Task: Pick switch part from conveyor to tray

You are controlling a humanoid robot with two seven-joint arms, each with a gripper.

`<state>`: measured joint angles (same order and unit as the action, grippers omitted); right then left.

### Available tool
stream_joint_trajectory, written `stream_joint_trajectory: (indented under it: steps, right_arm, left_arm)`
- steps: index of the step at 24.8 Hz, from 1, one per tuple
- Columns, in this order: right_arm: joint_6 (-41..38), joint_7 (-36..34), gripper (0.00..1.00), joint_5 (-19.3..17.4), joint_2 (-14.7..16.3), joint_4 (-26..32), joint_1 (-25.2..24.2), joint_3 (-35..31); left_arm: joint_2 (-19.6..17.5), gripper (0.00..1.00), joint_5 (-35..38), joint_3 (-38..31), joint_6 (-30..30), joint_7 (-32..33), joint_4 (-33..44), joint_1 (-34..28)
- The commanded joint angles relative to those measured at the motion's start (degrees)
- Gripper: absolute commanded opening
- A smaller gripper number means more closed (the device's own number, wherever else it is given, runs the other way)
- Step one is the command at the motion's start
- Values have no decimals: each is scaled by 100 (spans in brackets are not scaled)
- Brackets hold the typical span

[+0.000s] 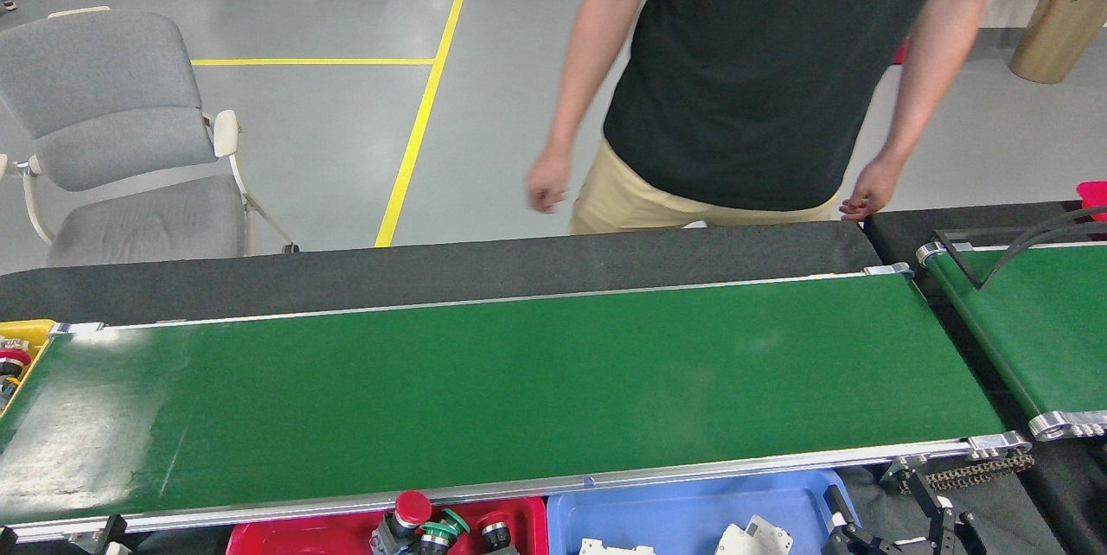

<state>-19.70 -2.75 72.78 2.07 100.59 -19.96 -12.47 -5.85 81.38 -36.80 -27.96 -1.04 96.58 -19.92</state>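
The conveyor (519,382) is a long glossy dark-green belt with silver rails, and no switch part lies on it. Switch parts with red (412,507) and green (446,527) caps sit in a red tray (294,538) at the bottom edge. Beside it is a blue tray (675,507) holding white parts (751,536). Only the black fingers (938,513) of my right gripper (891,525) show, at the bottom right below the belt's corner, spread apart with nothing between them. My left gripper just shows at the bottom left edge.
A person in a black shirt (761,71) stands just behind the belt, one hand (860,199) near the far padded edge. A yellow bin (22,334) with a red-capped part (10,361) sits at the belt's left end. A second green belt (1038,330) lies at right; a grey chair (112,131) at back left.
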Motion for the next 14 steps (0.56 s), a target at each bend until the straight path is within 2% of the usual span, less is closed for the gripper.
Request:
stream_joint_trajectory:
  steps: [1,6,14]
  right_arm:
    - [19,2,99,8,-58,84,10,-10]
    - [27,-7,99,-1,-93,84,1,-28]
    - [19,-15,99,-1,-84,84,-69,-63]
  left_arm:
    - [-109,100,-26,-11,-43,-36,45,32]
    - [-232,100,1,305,-157,-36,45,155]
    - [-364,100,-34,261,-192,-36,27,278]
